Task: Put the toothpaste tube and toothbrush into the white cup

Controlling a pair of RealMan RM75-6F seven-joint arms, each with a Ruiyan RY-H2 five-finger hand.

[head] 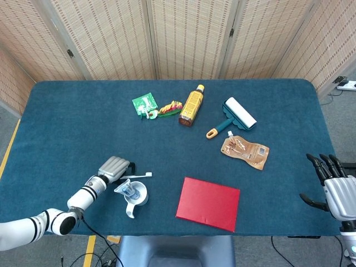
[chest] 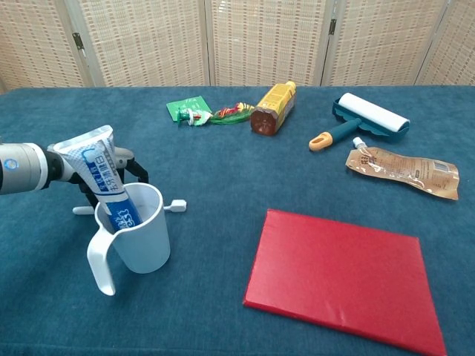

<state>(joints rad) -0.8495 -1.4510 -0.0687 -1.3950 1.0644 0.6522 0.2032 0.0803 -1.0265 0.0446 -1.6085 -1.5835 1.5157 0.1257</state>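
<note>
Blue cloth covers the table (head: 67, 111) before woven screens. At its right edge the right hand (head: 335, 186) hovers with fingers spread, holding nothing. The left hand (head: 113, 167) curls over the toothbrush (chest: 177, 205), which lies just behind the white cup (chest: 141, 237); whether it grips is unclear. The toothpaste tube (chest: 100, 174) stands tilted in the cup.

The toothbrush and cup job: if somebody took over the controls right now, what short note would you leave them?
Left hand: curled over the toothbrush beside the white cup; whether it grips it is unclear.
Right hand: open, off the table's right edge.
Done: toothpaste tube stands in the cup.
Left: toothbrush still lies on the table behind the cup; lift it in.
</note>
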